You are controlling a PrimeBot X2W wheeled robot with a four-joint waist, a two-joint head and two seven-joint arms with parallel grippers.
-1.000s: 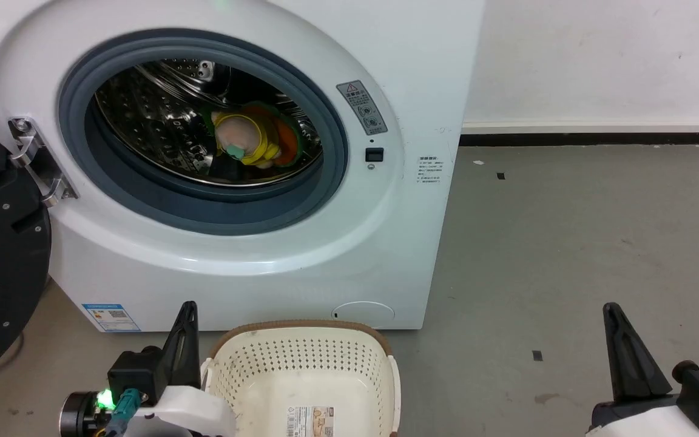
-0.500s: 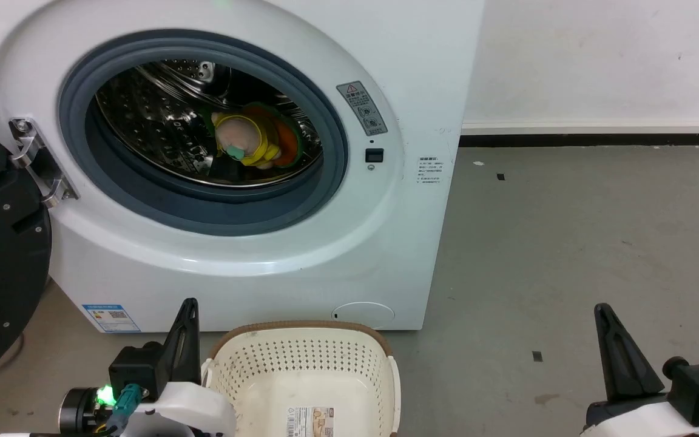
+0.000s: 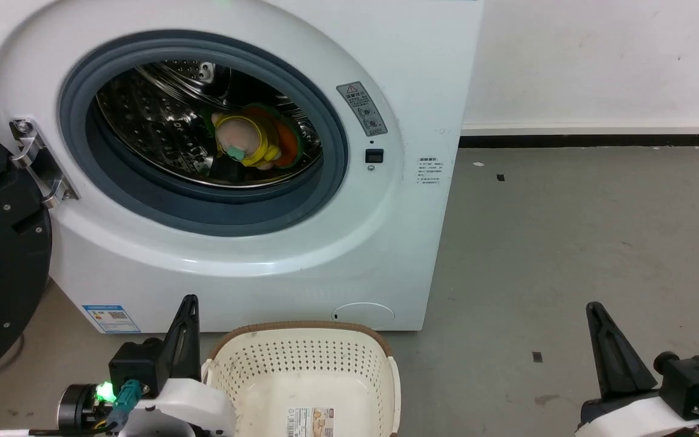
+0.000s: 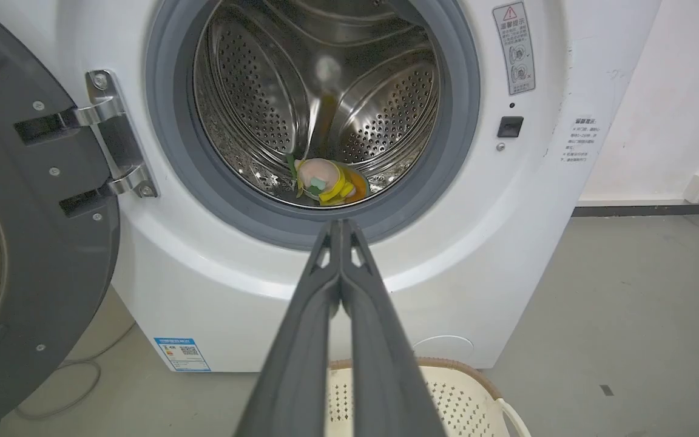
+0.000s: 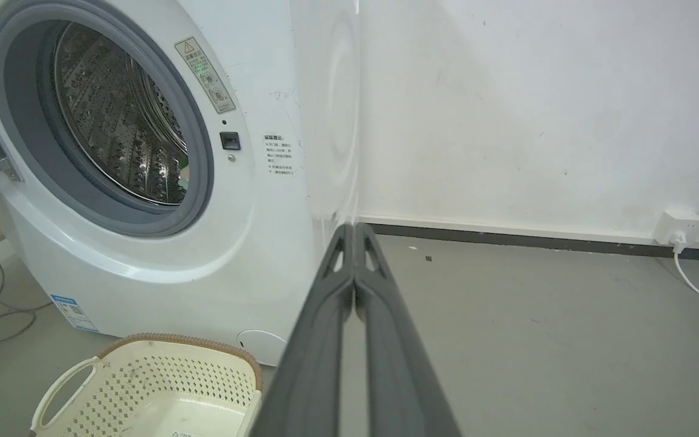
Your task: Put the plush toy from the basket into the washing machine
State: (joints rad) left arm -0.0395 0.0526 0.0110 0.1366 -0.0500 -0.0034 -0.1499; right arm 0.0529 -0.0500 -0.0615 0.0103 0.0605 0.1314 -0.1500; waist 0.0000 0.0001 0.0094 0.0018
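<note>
Your left gripper [image 4: 340,226] has its jaws clenched together with nothing between them. Straight ahead of those jaws, past the grey gasket [image 4: 170,139], the plush toy [image 4: 326,182] lies inside the washing machine [image 3: 386,243]. It sits low in the steel drum [image 4: 252,91], and it seems to rest on the drum's lower wall, though the reflections make the contact hard to read. Its pale pink and yellow parts face you, with the green edge and orange bun behind.

To the left of the left jaws the black door [image 4: 28,243] stands swung open on its hinge [image 4: 116,136]. Below and just to the right of them sits the basket [image 3: 301,328] on the floor [image 3: 568,243]. Nothing lies in the basket but the paper label [image 3: 310,420] on its bottom.

Your right gripper [image 5: 354,227] is also clenched on nothing. It is well apart from the basket, on the side away from the left jaws. Its jaws point at the machine's right rear corner, where it meets the white wall [image 5: 537,109]. The basket lies below and to the left of these jaws, and a wall socket [image 5: 680,221] with its cable lies off to their right.
</note>
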